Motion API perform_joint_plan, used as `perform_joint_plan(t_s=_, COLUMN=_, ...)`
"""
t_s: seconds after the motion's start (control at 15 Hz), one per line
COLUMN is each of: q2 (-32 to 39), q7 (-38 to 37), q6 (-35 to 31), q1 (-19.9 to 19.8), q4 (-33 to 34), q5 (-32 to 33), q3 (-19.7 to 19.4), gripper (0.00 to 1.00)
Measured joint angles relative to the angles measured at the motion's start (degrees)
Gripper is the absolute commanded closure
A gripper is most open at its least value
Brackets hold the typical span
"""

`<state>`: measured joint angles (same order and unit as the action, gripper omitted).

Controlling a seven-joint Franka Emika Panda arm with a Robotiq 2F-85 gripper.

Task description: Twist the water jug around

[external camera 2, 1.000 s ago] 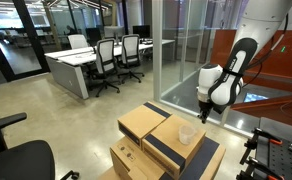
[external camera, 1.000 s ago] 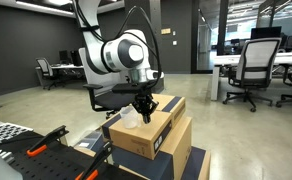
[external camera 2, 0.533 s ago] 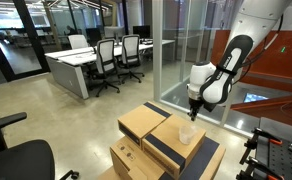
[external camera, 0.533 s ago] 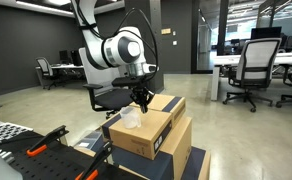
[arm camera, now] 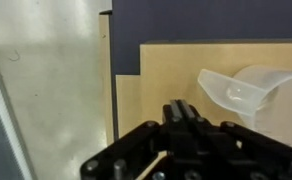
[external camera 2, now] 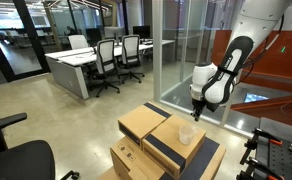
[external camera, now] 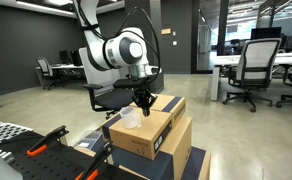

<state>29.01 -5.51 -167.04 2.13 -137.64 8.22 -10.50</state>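
Much of both exterior views is filled by a polished floor (external camera 2: 56,110), on which office chairs (external camera: 256,65) are seen well apart from the work. Several cardboard boxes (external camera 2: 146,125) are stacked in the foreground, and dark bands are seen across their tops. One white arm (external camera: 121,50) is bent over the stack, and it is shown from opposite sides in the two exterior views. At its end the tool (external camera: 142,105) is pointed down over the top box (external camera: 151,135). The tool's fingers are pressed together, and nothing is pinched between them.

The jug (external camera 2: 186,134), small, translucent and whitish, is stood upright on the top box, near the edge of the lid. It is placed just beside the tool, slightly lower. In the wrist view the jug (arm camera: 251,95) is seen to the right of the closed tool (arm camera: 186,112), outside the fingers. From these views it cannot be told whether the two are touching.
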Motion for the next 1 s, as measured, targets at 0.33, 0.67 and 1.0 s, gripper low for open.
perform_joint_plan(t_s=0.33, q2=-0.06, q7=-0.16, q6=-0.03, q1=0.92, q4=0.64, q5=0.0, q3=0.94, gripper=0.93)
perform_joint_plan(t_s=0.67, q2=-0.05, q7=-0.22, q6=0.05, q1=1.75, q4=1.62, q5=0.0, q3=1.45, gripper=0.93)
perform_joint_plan(t_s=1.0, q2=-0.05, q7=-0.22, q6=0.6, q1=1.75, q4=2.1, q5=0.0, q3=1.44, gripper=0.92)
